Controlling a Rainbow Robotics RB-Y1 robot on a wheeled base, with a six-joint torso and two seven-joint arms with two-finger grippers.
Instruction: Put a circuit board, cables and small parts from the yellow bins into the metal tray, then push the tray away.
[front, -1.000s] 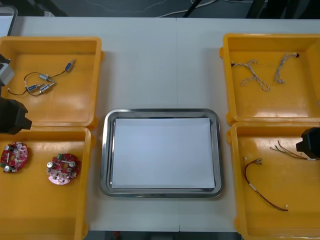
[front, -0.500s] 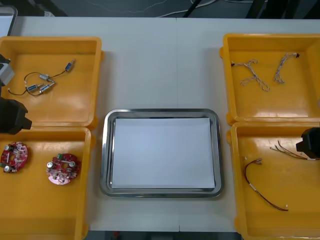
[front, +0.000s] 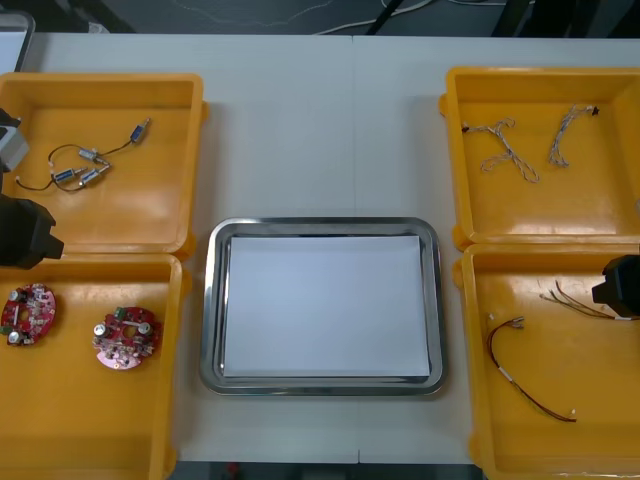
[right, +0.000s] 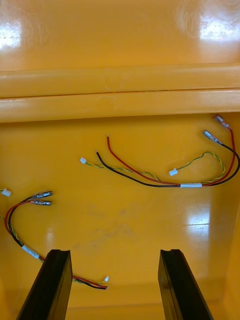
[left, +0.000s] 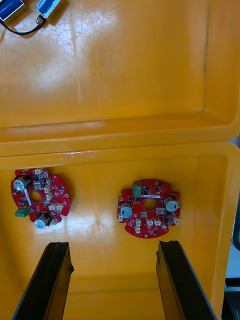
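The metal tray (front: 322, 224) lies at the middle of the tabletop (front: 320, 130), white inside. On the tray's left, the near left yellow bin (front: 90, 440) holds two round red circuit boards (front: 126, 336), lying flat and apart from each other. The left gripper (left: 114, 245) hangs over this bin, spread wide with nothing between its fingers; one board lies beyond the gap and the other beyond one finger. Farther back on the tray's left, the far left yellow bin (front: 150, 210) holds small metal parts (front: 66, 178) joined by a thin black cable (left: 20, 34). On the tray's right, the near right yellow bin (front: 560, 440) holds two bundles of red, black and yellow cables (right: 191, 185). The right gripper (right: 114, 252) hovers above that bin's floor, likewise wide open and gripping nothing, with one bundle spread beyond its fingers and the other running up beside one finger. Behind it, the far right yellow bin (front: 600, 200) holds two twisted cables (front: 505, 148), side by side and apart. All four bins stand near the tray, none touching it.
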